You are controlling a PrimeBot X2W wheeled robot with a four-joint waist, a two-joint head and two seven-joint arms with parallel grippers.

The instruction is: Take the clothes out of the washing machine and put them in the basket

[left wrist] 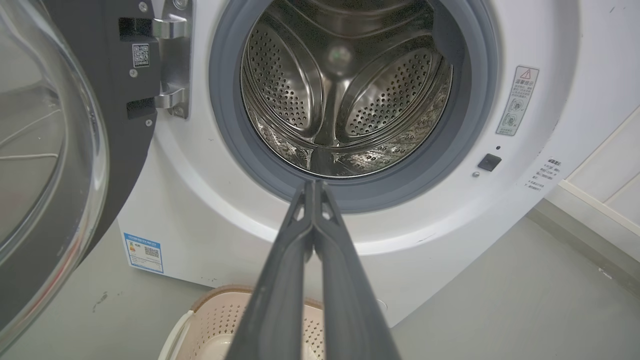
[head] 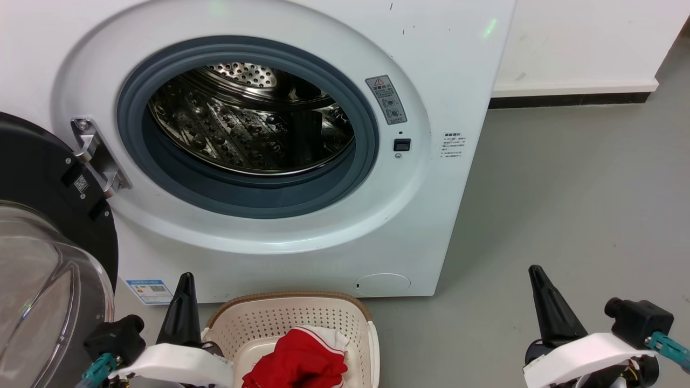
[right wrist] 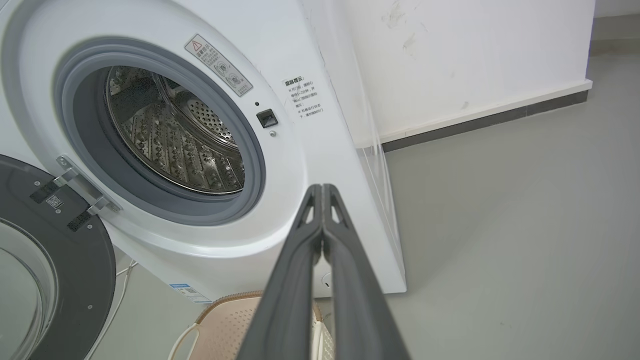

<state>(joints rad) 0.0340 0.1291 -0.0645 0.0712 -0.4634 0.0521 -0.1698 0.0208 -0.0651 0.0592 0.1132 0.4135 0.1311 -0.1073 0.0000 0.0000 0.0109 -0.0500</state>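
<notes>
Two grippers, both with fingers pressed together: left gripper point(head: 186, 280) just beside the basket point(head: 285, 298), right gripper point(head: 535, 272) well apart. You've got the red clothes point(head: 302, 358) heaped at its near edge. Beyond, washing machine point(head: 442, 70), door point(head: 32, 161) swung open left.

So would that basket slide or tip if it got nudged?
It would probably slide easily: the basket looks like thin perforated plastic on a smooth floor. It seems unlikely to tip, since it sits low and wide, with just red clothes showing inside.
</notes>
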